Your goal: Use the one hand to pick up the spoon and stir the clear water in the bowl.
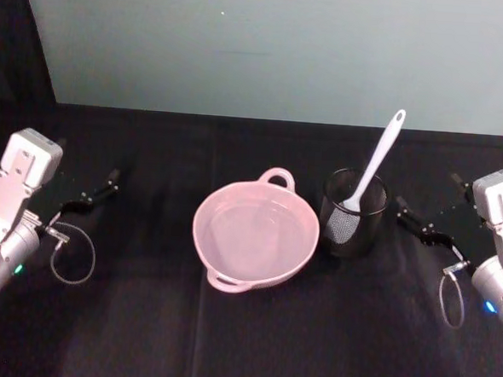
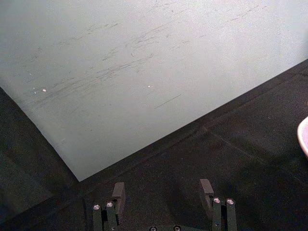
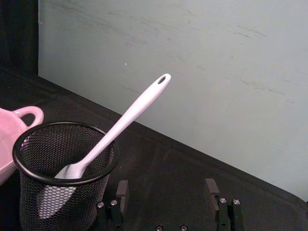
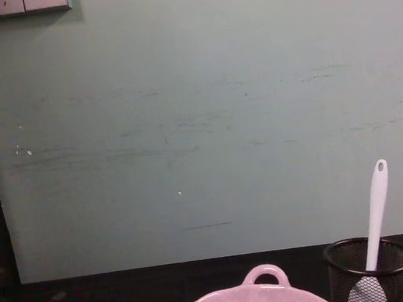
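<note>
The white spoon (image 1: 375, 166) stands head-down in a black mesh cup (image 1: 352, 214), its handle leaning up and back. The pale pink bowl (image 1: 206, 211) sits just left of the cup at the table's middle, with a faint waterline inside. My right gripper (image 1: 406, 213) hovers open to the right of the cup, apart from it; the right wrist view has its gripper (image 3: 166, 188) empty to the right of the spoon (image 3: 130, 115) and cup (image 3: 62, 168). My left gripper (image 1: 96, 191) rests open at the far left, well away from the bowl. The chest view shows spoon (image 4: 374, 205), cup (image 4: 371, 259) and bowl (image 4: 265, 275).
A black cloth covers the table (image 1: 242, 342). A pale green wall (image 1: 277, 53) rises right behind it. Open cloth lies in front of the bowl and between the bowl and the left gripper (image 2: 162, 190). A sliver of the bowl's rim (image 2: 304, 137) shows in the left wrist view.
</note>
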{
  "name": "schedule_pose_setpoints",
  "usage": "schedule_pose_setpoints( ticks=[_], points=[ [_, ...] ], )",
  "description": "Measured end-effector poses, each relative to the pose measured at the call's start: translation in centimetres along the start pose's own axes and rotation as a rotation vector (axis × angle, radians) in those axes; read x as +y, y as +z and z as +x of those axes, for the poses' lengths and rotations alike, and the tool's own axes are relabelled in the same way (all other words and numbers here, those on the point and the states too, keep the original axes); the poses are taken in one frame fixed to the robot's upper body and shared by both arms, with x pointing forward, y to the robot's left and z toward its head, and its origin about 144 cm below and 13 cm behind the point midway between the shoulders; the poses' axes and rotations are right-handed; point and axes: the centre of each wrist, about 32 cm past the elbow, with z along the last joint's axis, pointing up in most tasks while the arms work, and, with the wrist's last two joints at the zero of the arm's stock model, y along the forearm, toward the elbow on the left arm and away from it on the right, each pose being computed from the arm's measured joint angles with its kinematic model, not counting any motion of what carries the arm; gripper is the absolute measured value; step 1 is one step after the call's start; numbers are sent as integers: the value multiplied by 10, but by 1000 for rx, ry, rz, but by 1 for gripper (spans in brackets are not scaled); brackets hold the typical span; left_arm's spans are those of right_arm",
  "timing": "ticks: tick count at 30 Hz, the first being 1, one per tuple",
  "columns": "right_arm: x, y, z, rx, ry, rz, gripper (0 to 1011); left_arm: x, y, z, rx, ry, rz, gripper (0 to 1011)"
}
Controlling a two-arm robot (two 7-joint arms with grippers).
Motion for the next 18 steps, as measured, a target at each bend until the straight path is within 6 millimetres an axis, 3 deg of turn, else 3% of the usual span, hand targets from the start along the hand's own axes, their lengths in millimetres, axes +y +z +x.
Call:
schedule_pose_setpoints(
  ticks=[18],
  points=[
    [0, 0, 0, 0, 0, 0, 1003, 0, 0, 0, 0, 0, 0, 1011]
  ],
)
